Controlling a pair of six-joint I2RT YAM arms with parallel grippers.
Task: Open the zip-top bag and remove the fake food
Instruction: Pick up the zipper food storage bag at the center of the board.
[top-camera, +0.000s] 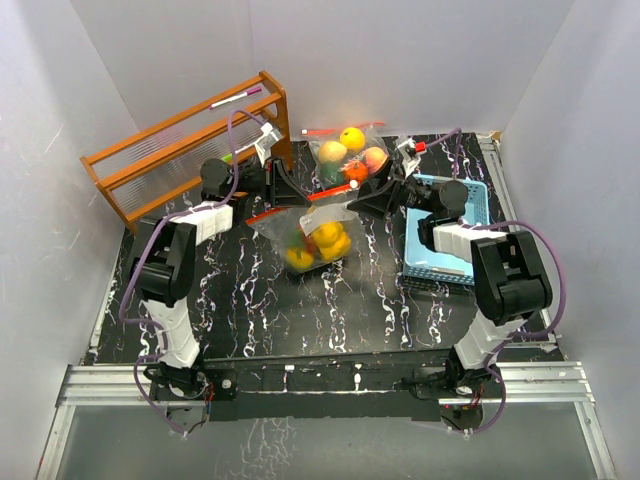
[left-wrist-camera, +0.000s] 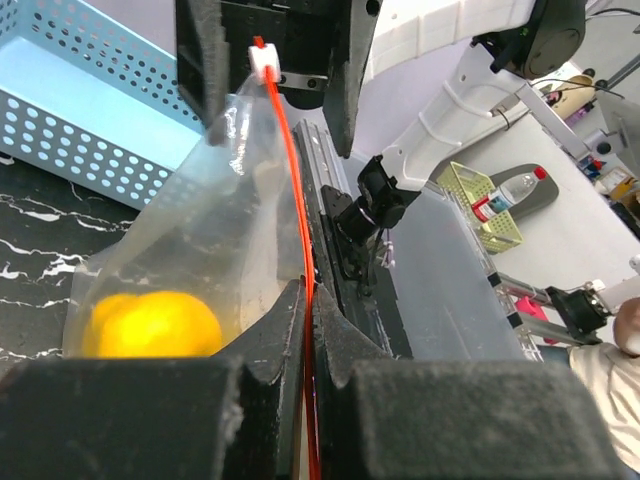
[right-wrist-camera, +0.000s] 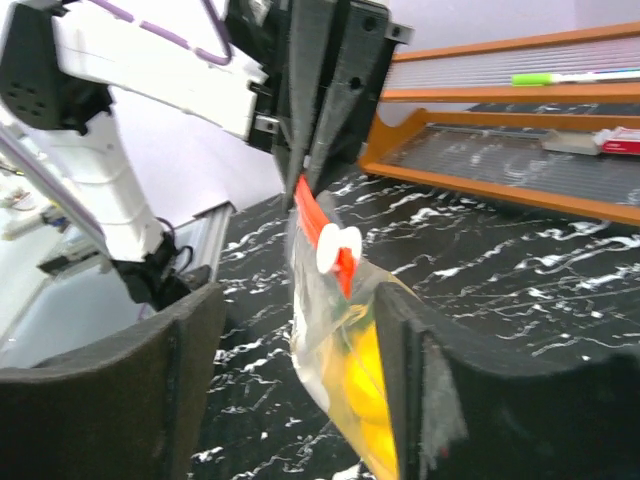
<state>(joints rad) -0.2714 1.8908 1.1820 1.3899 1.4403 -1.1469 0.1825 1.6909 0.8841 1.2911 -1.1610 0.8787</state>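
A clear zip-top bag (top-camera: 305, 232) with a red zip strip (left-wrist-camera: 285, 160) hangs stretched between my grippers over the black marbled table. It holds fake food, yellow and orange fruits (top-camera: 322, 240), seen yellow in the left wrist view (left-wrist-camera: 150, 325) and the right wrist view (right-wrist-camera: 375, 385). My left gripper (top-camera: 297, 200) (left-wrist-camera: 308, 300) is shut on the zip strip near the strip's middle. My right gripper (top-camera: 362, 195) (right-wrist-camera: 300, 340) is open, one finger on each side of the bag's right end. The white slider (right-wrist-camera: 338, 248) (left-wrist-camera: 265, 62) sits between its fingers.
A second bag of fake fruits (top-camera: 350, 155) lies at the back centre. A blue perforated basket (top-camera: 450, 235) (left-wrist-camera: 70, 110) stands on the right under the right arm. A wooden rack (top-camera: 180, 150) (right-wrist-camera: 520, 130) with marker pens stands at the back left.
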